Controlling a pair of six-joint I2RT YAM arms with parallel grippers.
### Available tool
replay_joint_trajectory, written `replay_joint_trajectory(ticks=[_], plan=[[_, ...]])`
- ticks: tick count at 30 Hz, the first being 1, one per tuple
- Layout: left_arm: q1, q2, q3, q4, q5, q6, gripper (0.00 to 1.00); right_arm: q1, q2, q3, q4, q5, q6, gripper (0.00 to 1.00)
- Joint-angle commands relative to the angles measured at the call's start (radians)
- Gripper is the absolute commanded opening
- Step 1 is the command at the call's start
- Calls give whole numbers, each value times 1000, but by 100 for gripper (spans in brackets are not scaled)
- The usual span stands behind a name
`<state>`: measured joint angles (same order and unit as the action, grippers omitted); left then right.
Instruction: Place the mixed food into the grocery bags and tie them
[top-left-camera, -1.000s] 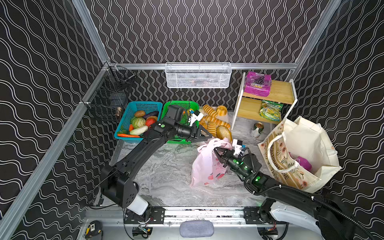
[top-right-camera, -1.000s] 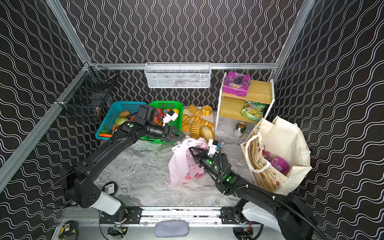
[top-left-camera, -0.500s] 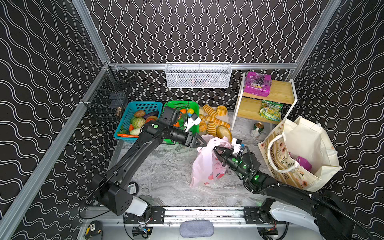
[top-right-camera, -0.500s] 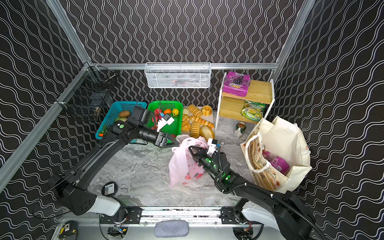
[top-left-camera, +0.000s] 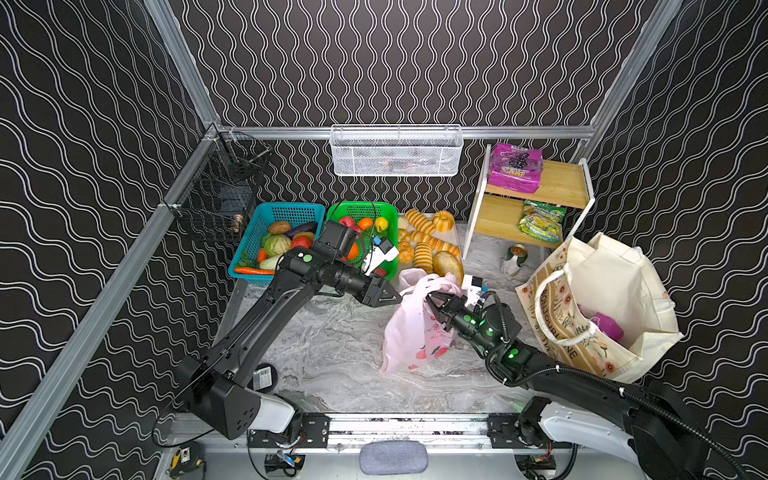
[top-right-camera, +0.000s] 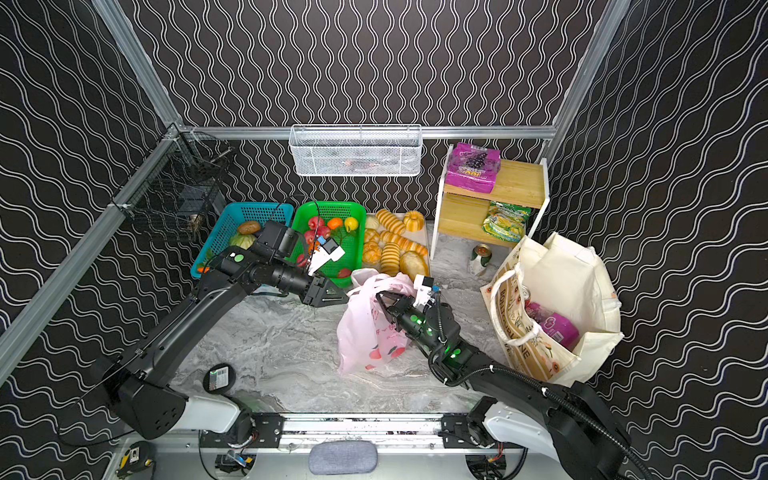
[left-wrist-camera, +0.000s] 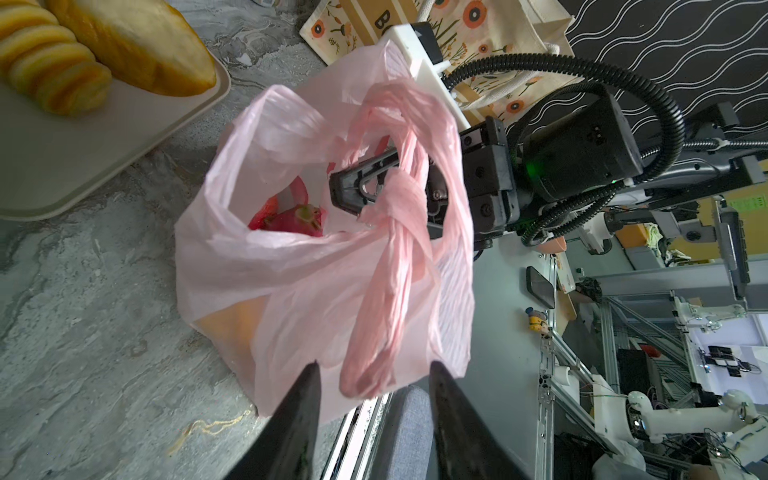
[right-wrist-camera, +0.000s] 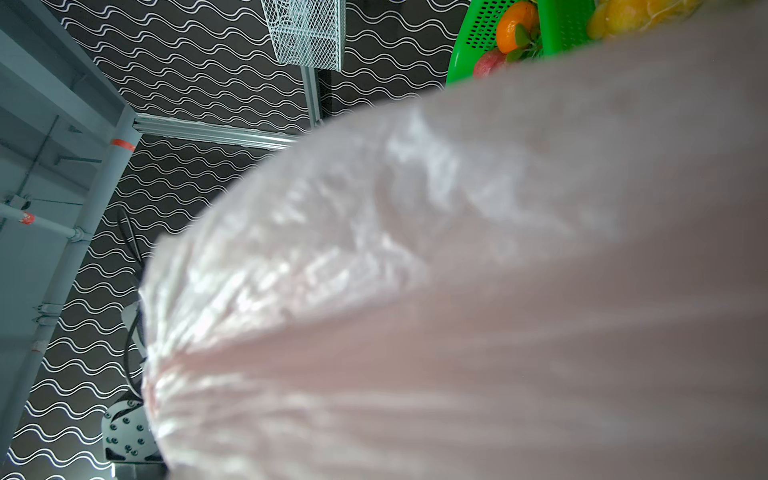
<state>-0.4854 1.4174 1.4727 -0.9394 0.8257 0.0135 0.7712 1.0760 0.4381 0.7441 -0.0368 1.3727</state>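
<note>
The pink plastic grocery bag (top-left-camera: 409, 332) (top-right-camera: 363, 328) stands mid-table. Its twisted handles (left-wrist-camera: 395, 199) are wound in a knot round the fingers of my right gripper (top-left-camera: 430, 297) (top-right-camera: 380, 297) (left-wrist-camera: 336, 195), which is shut. A pink dragon fruit (left-wrist-camera: 297, 218) and something orange (left-wrist-camera: 232, 320) lie inside. My left gripper (top-left-camera: 397, 296) (top-right-camera: 345, 301) (left-wrist-camera: 374, 374) is open at the bag's left, and the free handle loop (left-wrist-camera: 365, 374) hangs between its tips. Pink plastic (right-wrist-camera: 457, 291) fills the right wrist view. The cream tote (top-left-camera: 615, 282) (top-right-camera: 569, 270) at the right holds a purple packet (top-left-camera: 606, 328).
A wooden shelf (top-left-camera: 552, 191) at the back right carries a purple grape packet (top-left-camera: 515, 168) and a snack bag (top-left-camera: 540, 222), with a can (top-left-camera: 515, 257) below. The blue basket (top-left-camera: 286, 214), green basket (top-left-camera: 361, 207) and bread tray (left-wrist-camera: 83, 145) line the back.
My left arm has swung from over the green basket down to the pink bag's handle loop, and its jaws have narrowed. The right gripper has stayed at the bag's top.
</note>
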Motion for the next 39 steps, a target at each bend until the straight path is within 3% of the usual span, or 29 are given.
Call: replay_joint_trajectory(ticks=[1, 11, 18, 21, 25, 28, 34, 37, 39], plan=[[2, 4, 4, 13, -13, 50, 45, 0, -3, 10, 15, -4, 6, 0], [1, 29, 4, 46, 17, 50, 36, 0, 7, 10, 36, -17, 17, 0], [1, 44, 18, 24, 32, 71, 2, 0, -6, 5, 25, -15, 17, 0], [2, 46, 15, 31, 3, 48, 0, 0, -21, 12, -18, -31, 8, 0], [1, 41, 0, 74, -54, -26, 0, 13, -98, 74, -268, -68, -92, 0], [2, 36, -14, 92, -126, -81, 0, 37, -194, 94, -477, -2, -188, 0], [6, 34, -24, 116, -241, -156, 0, 43, -319, 133, -692, -16, -404, 0], [17, 23, -15, 90, -306, -157, 0, 43, -394, 208, -975, 180, -469, 0], [40, 0, -27, 85, -349, -170, 0, 43, -451, 219, -1067, 300, -523, 0]])
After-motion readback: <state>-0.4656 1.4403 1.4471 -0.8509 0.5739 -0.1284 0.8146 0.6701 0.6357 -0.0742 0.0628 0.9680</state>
